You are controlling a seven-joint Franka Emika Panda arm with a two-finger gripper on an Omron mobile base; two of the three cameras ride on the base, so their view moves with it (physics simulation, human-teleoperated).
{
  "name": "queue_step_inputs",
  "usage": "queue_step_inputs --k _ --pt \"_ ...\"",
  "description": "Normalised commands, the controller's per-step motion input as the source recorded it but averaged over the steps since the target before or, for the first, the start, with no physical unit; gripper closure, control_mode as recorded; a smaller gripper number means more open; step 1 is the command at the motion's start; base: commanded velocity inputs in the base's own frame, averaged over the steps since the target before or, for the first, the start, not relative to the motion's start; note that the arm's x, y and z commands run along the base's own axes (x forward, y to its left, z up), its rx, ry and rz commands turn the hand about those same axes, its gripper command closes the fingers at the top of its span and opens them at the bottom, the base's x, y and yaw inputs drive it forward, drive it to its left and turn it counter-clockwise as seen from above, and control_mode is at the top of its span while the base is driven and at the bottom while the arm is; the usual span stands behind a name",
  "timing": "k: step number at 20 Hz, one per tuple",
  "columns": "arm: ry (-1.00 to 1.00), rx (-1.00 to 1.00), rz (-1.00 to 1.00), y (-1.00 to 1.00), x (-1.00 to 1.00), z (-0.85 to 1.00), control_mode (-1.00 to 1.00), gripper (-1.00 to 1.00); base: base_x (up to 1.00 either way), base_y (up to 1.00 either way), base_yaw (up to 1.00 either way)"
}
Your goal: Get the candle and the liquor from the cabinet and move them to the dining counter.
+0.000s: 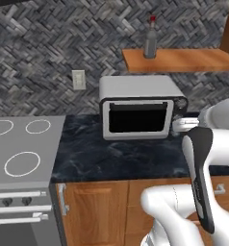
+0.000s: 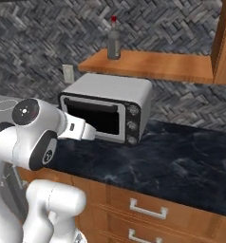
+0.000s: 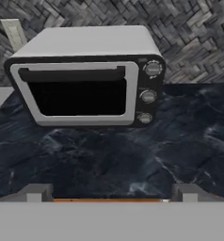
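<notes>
- Nearest the lens in the hand view, the fingers (image 3: 111, 193): two grey tips standing wide apart, released, nothing between them.
- Just beyond them runs the front edge of the dark marble table (image 3: 189, 141), bare right up to the lip.
- Past that stretch and a little left of the fingers sits the toaster oven (image 3: 88, 77), door facing them, knobs on its right.
- Now the relation that matters: the liquor (image 1: 150, 42) stands upright on the shelf board of the cabinet (image 1: 184, 60), above and beyond the fingers, higher than the oven's roof.
- Its long axis is vertical, red cap up, so a level, sideways approach at the broad body looks the likely fit.
- It stands near the shelf's left end (image 2: 93, 62), with bare board to its right as far as the wooden side panel (image 2: 224, 40).
- I judge the climb over the oven the tight part; the candle I cannot make out here.
</notes>
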Motion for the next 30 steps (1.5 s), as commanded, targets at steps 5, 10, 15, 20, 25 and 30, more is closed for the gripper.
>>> queue_step_inputs --k 5,10,15,20,25,30 --pt "0.0 0.0 0.0 0.0 0.0 0.0 1.0 -1.0 0.54 0.32 -0.13" --pt "0.0 0.0 0.0 0.0 0.0 0.0 1.0 -1.0 0.38 0.22 -0.11" --pt "0.0 0.0 0.0 0.0 0.0 0.0 1.0 -1.0 0.45 0.12 -0.03" --pt "0.0 0.0 0.0 0.0 0.0 0.0 1.0 -1.0 0.49 0.08 0.0" --pt "0.0 0.0 0.0 0.0 0.0 0.0 1.0 -1.0 0.22 0.05 0.0" --pt "0.0 0.0 0.0 0.0 0.0 0.0 1.0 -1.0 0.0 0.0 0.0"
